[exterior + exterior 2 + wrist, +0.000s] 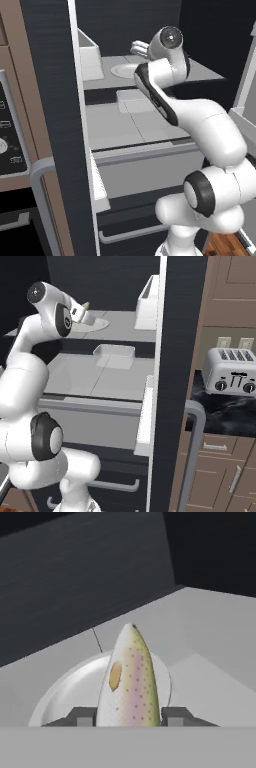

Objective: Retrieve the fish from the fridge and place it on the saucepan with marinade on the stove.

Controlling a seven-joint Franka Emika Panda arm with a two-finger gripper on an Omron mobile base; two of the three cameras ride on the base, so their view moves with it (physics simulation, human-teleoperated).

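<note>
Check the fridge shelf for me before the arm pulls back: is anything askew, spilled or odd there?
Nothing is spilled or damaged. The one oddity is the fish: it stands between the jaws of the gripper, nose tilted up off the white plate instead of lying flat. The small tray on the lower shelf sits level.

No readable text, brand, number or label appears on any surface. The oven control panel (9, 137) carries small pale pictogram marks beside a dial, too small and blurred to read. The toaster (231, 372) front shows two dark knobs and thin lever marks, without lettering.
</note>
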